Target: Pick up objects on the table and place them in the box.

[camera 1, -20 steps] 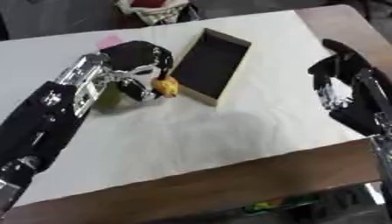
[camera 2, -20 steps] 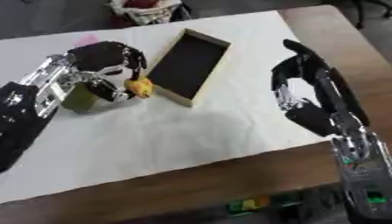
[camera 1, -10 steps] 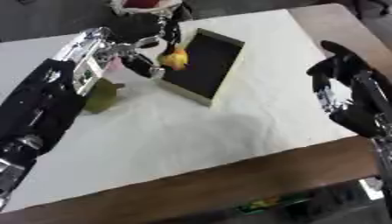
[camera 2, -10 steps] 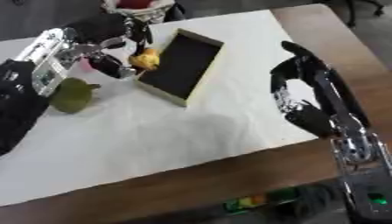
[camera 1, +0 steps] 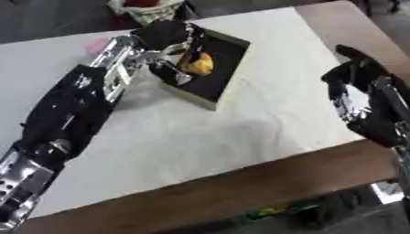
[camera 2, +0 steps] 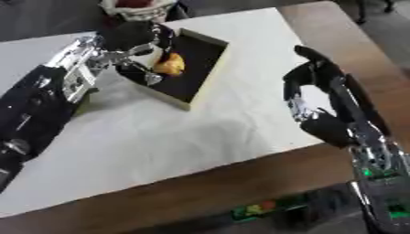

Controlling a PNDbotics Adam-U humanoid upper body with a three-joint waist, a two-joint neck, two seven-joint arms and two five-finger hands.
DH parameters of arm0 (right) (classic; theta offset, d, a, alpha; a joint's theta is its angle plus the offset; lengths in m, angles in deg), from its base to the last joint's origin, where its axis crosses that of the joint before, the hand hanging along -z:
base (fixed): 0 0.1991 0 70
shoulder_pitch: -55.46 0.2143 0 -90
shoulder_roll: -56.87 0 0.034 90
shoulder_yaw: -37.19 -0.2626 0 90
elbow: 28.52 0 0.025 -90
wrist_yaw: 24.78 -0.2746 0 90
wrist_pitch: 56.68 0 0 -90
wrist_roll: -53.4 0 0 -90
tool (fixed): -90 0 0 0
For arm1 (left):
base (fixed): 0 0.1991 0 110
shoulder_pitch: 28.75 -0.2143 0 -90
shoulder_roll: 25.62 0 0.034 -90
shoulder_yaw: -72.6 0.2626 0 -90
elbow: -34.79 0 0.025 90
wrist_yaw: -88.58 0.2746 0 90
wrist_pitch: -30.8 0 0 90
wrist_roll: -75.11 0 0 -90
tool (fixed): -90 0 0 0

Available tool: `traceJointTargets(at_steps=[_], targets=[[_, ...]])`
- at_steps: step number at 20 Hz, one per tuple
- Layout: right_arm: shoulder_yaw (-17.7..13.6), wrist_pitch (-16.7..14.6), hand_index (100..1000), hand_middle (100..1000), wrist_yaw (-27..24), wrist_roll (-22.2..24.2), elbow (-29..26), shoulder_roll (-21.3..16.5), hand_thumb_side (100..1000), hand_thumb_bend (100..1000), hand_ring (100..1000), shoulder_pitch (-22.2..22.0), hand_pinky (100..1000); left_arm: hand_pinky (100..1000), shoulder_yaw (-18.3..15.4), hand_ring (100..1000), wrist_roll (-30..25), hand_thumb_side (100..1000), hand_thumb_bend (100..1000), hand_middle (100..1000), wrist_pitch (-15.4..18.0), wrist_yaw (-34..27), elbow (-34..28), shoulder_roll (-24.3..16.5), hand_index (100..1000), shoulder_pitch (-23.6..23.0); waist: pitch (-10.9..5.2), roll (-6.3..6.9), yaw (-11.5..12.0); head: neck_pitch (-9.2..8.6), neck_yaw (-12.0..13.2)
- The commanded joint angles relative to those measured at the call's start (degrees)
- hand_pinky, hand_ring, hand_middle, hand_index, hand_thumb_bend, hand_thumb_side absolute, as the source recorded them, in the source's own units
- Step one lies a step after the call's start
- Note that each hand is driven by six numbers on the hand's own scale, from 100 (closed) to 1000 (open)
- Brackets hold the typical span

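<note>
Left eye view, near edge: brown table (camera 1: 240, 183) rim runs bare along the bottom; a white cloth (camera 1: 208, 132) covers most of the top.
Right hand: right hand (camera 1: 358, 98) stands at the right side over the cloth edge, palm turned inward, fingers relaxed and slightly bent, holding nothing, well apart from the box.
Left arm: comes in from the lower left corner and stretches diagonally across the cloth toward the far middle.
Left hand: left hand (camera 1: 164, 39) is over the near-left part of the box, fingers curled down round a small object.
Object held: yellow-orange object (camera 1: 198, 63), rounded, pinched between the curled fingers and thumb of the left hand; it sits within the outline of the box opening. Whether it touches the box floor cannot be told.
Box: box (camera 1: 228, 55), shallow, rectangular, pale walls with a dark inside, lies askew on the cloth at the far middle, one corner pointing toward the camera.
Far left: small pink thing (camera 1: 96, 44) on the cloth just beyond the left forearm; shape cannot be made out.
Far edge: pale basket-like thing with red contents (camera 2: 136, 7) beyond the cloth, behind the left hand.
</note>
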Motion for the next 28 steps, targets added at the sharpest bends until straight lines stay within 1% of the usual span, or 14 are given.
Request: traceJointTargets(at_steps=[1,2,3,4,5,8,11,15,19,21,23,26,28], targets=[[-0.01,-0.11,953,611,-0.49,0.48,-0.78,-0.58,608,100,709,0.49,722,752,-0.74,698,0.86,100,337,686,0.60,1.06,0.56,0.25,660,1.13,-0.78,-0.18,-0.16,0.27,0.09],[0.00,-0.12,953,611,-0.50,0.57,-0.76,-0.58,608,100,709,0.47,722,753,-0.77,700,1.00,100,351,688,0.73,1.18,0.74,0.37,685,1.09,-0.76,-0.16,-0.18,0.27,0.08],[0.01,-0.13,953,611,-0.52,0.63,-0.76,-0.58,608,100,709,0.47,722,753,-0.83,702,1.22,100,382,694,0.75,1.26,0.79,0.40,769,1.06,-0.75,-0.16,-0.17,0.27,0.03],[0.02,-0.15,953,611,-0.54,0.66,-0.77,-0.57,607,100,709,0.49,722,753,-0.92,703,1.52,100,410,698,0.66,1.27,0.74,0.38,803,1.02,-0.75,-0.17,-0.14,0.27,-0.04],[0.01,-0.17,953,611,-0.57,0.68,-0.79,-0.54,606,100,709,0.52,722,752,-1.02,703,1.87,100,417,700,0.51,1.22,0.57,0.32,827,0.97,-0.75,-0.19,-0.10,0.27,-0.08],[-0.04,-0.23,953,611,-0.59,0.65,-0.87,-0.45,603,100,709,0.65,722,752,-1.25,703,2.90,105,428,700,-0.05,0.71,-0.76,-0.29,832,0.85,-0.75,-0.23,0.17,0.27,-0.33],[-0.35,-0.16,953,611,-0.43,0.39,-0.85,-0.50,601,100,708,0.63,722,751,-1.34,704,2.57,106,408,702,-0.75,-1.35,-3.49,-2.39,824,0.83,-0.81,-0.33,0.87,0.27,-0.97],[-0.75,-0.10,953,612,-0.20,0.05,-0.79,-0.79,599,100,708,0.42,722,761,-1.19,715,-0.64,100,389,714,-2.41,-7.08,-8.40,-7.20,823,0.25,-0.99,-0.28,2.05,0.27,-1.86],[-1.11,0.03,953,611,0.13,-0.39,-0.66,-1.21,598,100,708,0.20,721,782,-1.05,736,-6.45,100,395,737,-3.99,-12.56,-14.70,-14.29,822,-1.99,-1.12,-0.20,3.36,0.27,-2.85],[-1.16,0.05,953,611,0.19,-0.52,-0.65,-1.28,598,100,707,0.16,721,787,-1.23,741,-9.02,100,397,742,-4.81,-14.61,-17.10,-16.46,822,-3.07,-1.12,-0.20,3.63,0.27,-3.04],[-1.32,0.13,953,611,0.24,-0.75,-0.62,-1.48,597,100,707,0.10,721,795,-1.45,748,-11.46,106,411,750,-6.05,-16.55,-18.55,-19.38,823,-5.04,-1.11,-0.22,4.14,0.27,-3.28],[-1.39,0.16,953,612,0.37,-0.89,-0.59,-1.64,598,100,707,0.10,721,802,-1.06,756,-15.41,122,416,758,-5.63,-18.43,-21.21,-23.80,826,-8.49,-1.00,-0.27,4.77,0.27,-3.56],[-1.46,0.16,952,611,0.45,-0.96,-0.59,-1.67,597,100,707,0.14,720,807,-1.18,760,-17.64,135,426,762,-5.55,-19.46,-22.25,-25.98,828,-10.62,-0.95,-0.27,4.98,0.27,-3.56]])
